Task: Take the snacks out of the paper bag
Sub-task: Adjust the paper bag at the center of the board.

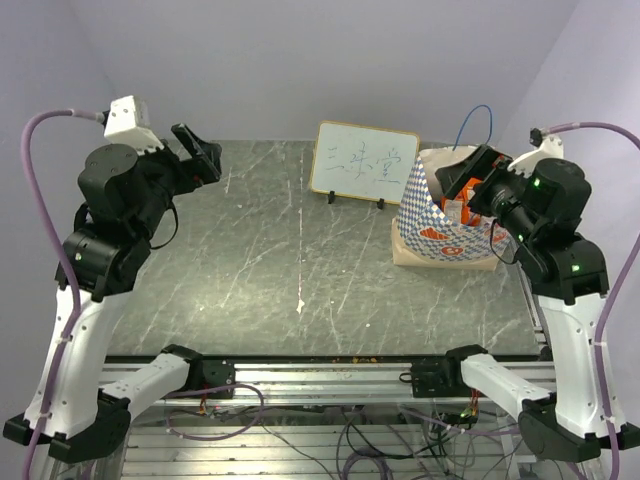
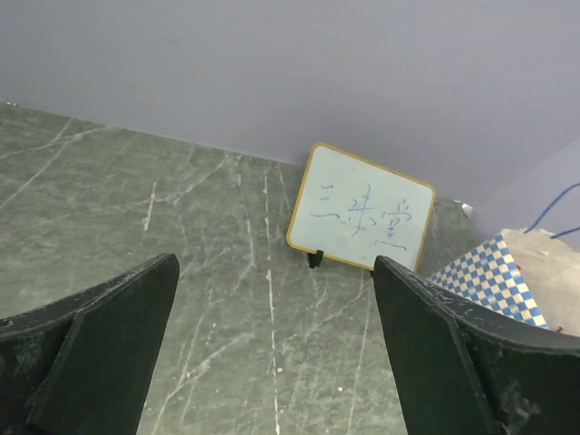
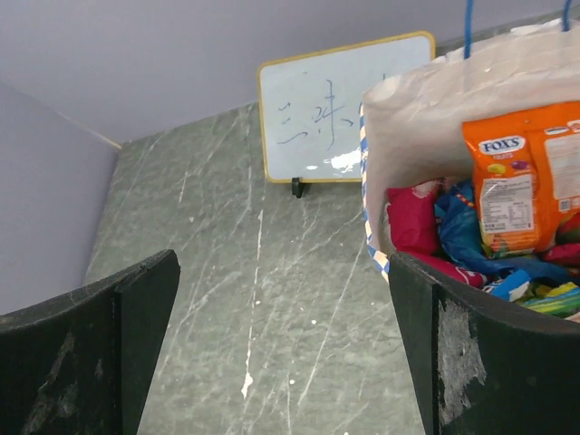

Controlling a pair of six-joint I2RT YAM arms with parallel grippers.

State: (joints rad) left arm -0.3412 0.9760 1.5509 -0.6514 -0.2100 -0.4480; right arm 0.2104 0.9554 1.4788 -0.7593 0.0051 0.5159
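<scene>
One dark green marbled desk (image 1: 300, 260) carries everything, and most of its surface lies between the two arms. At its far right corner stands the paper bag (image 1: 425, 205). It is upright on its base with the mouth facing up and its long axis vertical, probably so the contents can be reached from above. Its blue cord handle rises over the rim. Just beside it on the left, a small white signboard (image 1: 363, 162) with handwriting leans on its stand near the back wall, clear of the bag.

The right hand (image 3: 290, 362) hovers at the bag's mouth, spread wide and holding nothing. I judge this to be a stance for dropping over a packet. The left hand (image 2: 276, 353) is also wide and empty. It is raised over the far left of the desk, well apart from the bag, seemingly kept out of the way.

All the snacks are inside the bag. An orange FOX'S packet (image 3: 526, 190) stands on end against the back wall, its long axis pointing up out of the mouth, which makes it the readiest to pinch. Below it lie a pink-red packet (image 3: 412, 222), a blue packet (image 3: 462, 231) and a yellow-green packet (image 3: 557, 299), crumpled together. I cannot tell which way these point.
</scene>
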